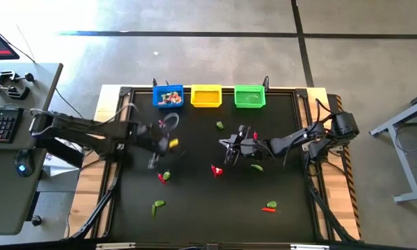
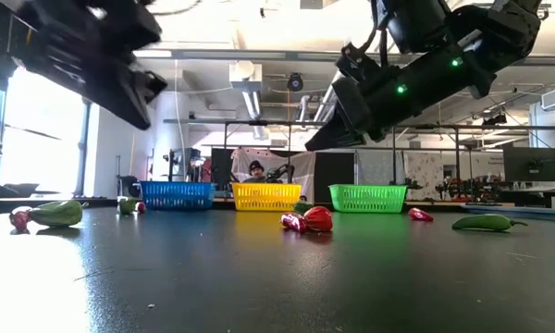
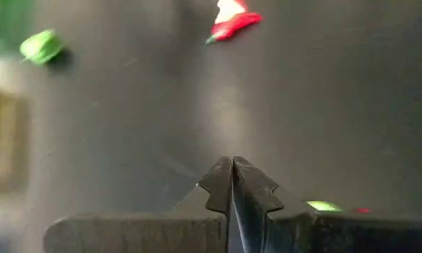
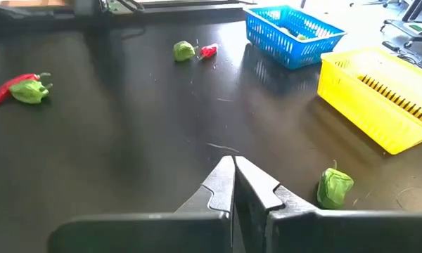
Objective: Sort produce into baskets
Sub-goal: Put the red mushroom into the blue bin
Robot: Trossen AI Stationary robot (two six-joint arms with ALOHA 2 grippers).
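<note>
From above, the blue basket (image 1: 168, 96), yellow basket (image 1: 206, 96) and green basket (image 1: 249, 96) line the far edge of the surface (image 1: 194, 215); the left hand (image 1: 154, 154) and right hand (image 1: 226, 149) hover mid-surface among scattered produce; each wrist view shows fingers pressed together, holding nothing; a green pepper (image 4: 335, 187) lies near the yellow basket.
</note>
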